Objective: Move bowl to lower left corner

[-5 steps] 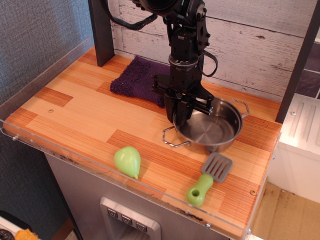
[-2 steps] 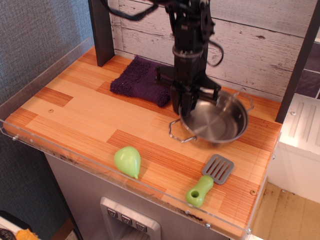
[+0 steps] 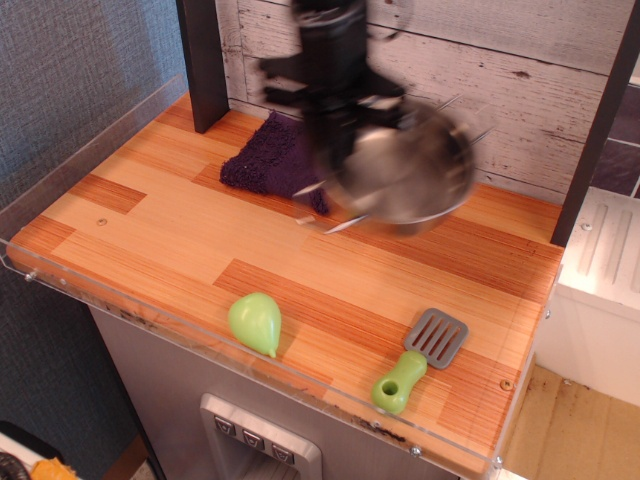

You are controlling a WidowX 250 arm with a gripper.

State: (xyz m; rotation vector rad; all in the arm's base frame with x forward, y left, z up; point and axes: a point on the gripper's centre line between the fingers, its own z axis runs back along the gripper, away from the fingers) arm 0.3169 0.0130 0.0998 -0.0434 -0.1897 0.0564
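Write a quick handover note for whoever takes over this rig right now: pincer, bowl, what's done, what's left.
Pincer: blurred in motion, apparently shut on the bowl's left rim.
Bowl: lifted off the counter, in the air by the purple cloth, toward the back.
Done: grasp and lift.
Left: carry it to the lower left corner, which looks bare, set it down and release. Green pear sits near the front edge.

Blurred dark arm extending from the top edge, wrist vertical, gripper (image 3: 335, 150) pointing down, finger state indistinct.

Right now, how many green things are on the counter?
2: a pear near the front edge, left of middle, and a spatula's green handle farther right along that edge. None seem hidden.
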